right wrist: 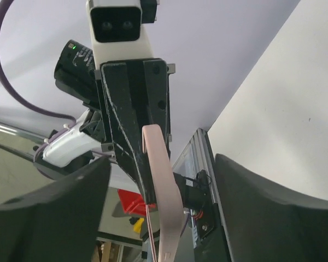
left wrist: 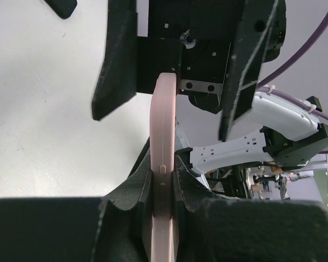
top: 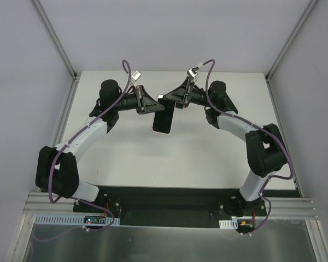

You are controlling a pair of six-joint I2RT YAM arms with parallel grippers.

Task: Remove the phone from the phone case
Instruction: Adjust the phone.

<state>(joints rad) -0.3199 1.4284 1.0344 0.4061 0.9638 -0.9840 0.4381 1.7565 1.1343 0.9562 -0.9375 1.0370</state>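
The phone case hangs above the desk, clamped edgewise in the left tool. The right tool straddles its opposite end, jaws spread wide, leaving a gap on each side. The left arm and right arm block side approaches. The near desk surface and the space beneath the case are open. Frame posts bound the far corners.

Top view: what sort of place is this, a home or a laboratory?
Most likely a laboratory robot test cell. A white table is closed in by plain pale walls on metal posts, and the left arm and right arm are mounted on a black plate at its near edge.
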